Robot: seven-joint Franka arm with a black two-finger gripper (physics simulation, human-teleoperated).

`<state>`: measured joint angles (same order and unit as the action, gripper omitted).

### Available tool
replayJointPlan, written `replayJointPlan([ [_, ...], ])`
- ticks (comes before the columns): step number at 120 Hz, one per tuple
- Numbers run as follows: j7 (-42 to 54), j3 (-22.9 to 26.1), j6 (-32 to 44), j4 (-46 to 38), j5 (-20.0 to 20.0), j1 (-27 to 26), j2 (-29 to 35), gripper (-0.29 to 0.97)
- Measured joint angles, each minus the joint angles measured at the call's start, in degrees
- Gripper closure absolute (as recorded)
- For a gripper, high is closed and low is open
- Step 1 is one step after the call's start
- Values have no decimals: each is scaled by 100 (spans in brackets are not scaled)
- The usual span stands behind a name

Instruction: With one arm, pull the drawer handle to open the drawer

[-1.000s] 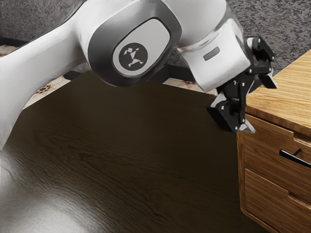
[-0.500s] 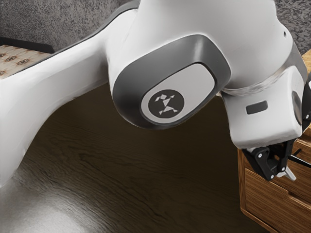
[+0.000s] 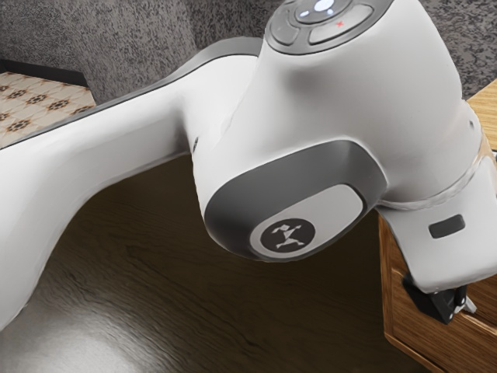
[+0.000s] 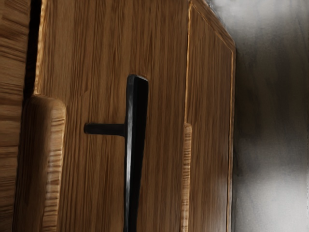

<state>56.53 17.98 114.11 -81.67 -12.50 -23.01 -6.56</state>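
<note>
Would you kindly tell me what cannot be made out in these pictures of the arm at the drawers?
Exterior view: the arm covers most of the drawer unit.
Exterior view: the gripper sits largely behind the white wrist, so its state is unreadable.
Wrist view: the handle is cut off by the frame edge at one end.

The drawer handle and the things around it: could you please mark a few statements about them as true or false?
1. The handle is a black bar. True.
2. The cabinet is white metal. False: it is wood.
3. A short post joins the handle to the drawer front. True.
4. The hand hangs above the cabinet's top. False: it is low, at the cabinet's front.
</note>
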Motion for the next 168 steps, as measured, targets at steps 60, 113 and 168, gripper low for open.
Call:
replayJointPlan([
  [60, -1175, -294, -88, -292, -19, -318, 328, 18],
  [113, -1485, -339, -31, -160, -20, -620, 243, 29],
  [168, -1507, -475, 111, -2, -13, -481, -86, 38],
])
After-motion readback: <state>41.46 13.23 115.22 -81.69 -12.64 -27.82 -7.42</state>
